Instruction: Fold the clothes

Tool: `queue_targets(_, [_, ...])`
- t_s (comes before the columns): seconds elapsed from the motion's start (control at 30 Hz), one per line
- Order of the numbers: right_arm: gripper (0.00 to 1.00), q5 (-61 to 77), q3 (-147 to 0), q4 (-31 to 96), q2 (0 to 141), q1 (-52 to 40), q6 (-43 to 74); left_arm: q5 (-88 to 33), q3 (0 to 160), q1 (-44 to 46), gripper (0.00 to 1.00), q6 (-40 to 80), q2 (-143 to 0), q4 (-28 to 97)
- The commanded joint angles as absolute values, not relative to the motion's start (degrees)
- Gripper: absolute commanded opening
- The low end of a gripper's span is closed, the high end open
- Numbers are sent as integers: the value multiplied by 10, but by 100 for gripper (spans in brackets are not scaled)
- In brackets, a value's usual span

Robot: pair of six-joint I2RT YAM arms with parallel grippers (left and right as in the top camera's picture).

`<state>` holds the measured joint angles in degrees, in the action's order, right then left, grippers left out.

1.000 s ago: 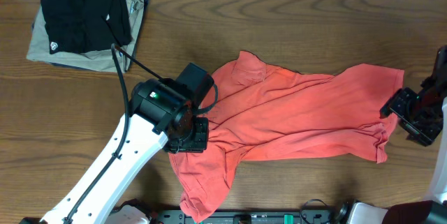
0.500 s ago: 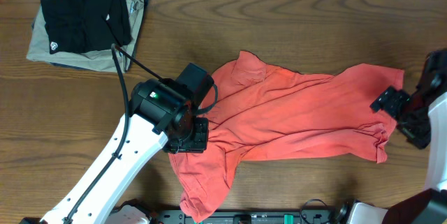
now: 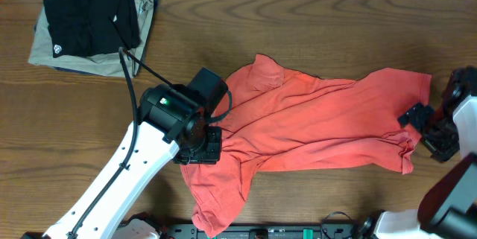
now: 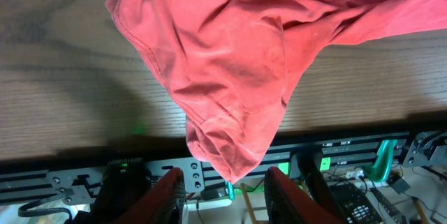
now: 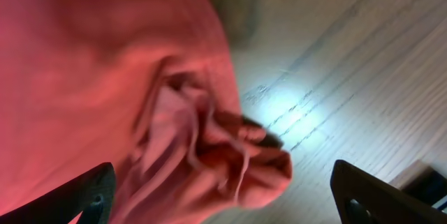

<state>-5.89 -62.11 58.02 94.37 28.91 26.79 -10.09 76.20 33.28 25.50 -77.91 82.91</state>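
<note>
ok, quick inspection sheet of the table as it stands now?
Surface: brown wood-grain table, flat.
Job's things: red-orange cotton T-shirt, crumpled, spread across the middle, unfolded.
Clutter: folded black garment with white logo stacked on folded khaki garment, far corner, apart from the shirt.
Grippers: left gripper well above the shirt's bunched end, nothing between its fingers; right gripper open, gathered hem between its fingers.
Cables: black cable from the left arm, passing the stack's edge.
Surroundings: black rail with wiring below the table's front edge.
</note>
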Motion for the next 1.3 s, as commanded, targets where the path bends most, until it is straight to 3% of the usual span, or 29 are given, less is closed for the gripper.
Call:
queue_targets(0.0, [91, -66, -619, 569, 984, 295, 278, -93, 760, 333, 39, 251, -779, 832])
queue_targets(0.17, [86, -29, -619, 532, 1031, 294, 261, -93, 760, 333, 39, 251, -779, 832])
queue_targets(0.23, [79, -25, -619, 519, 1040, 294, 261, -93, 760, 333, 39, 251, -779, 832])
queue_targets(0.37, [52, -23, -619, 509, 1043, 294, 261, -93, 760, 333, 39, 251, -779, 832])
queue_targets(0.57, [39, -23, -619, 512, 1042, 294, 262, -93, 760, 333, 39, 251, -779, 832])
queue_targets(0.6, [34, -23, -619, 514, 1042, 294, 262, -93, 760, 333, 39, 251, -779, 832])
queue_targets(0.73, [1, -23, -631, 539, 1040, 294, 262, -93, 760, 333, 40, 251, -779, 832])
queue_targets(1.0, [1, -24, -709, 660, 1001, 295, 273, -93, 760, 333, 40, 251, -779, 832])
queue_targets(1.27, [1, -19, -777, 793, 871, 293, 275, -93, 760, 333, 40, 251, -779, 832])
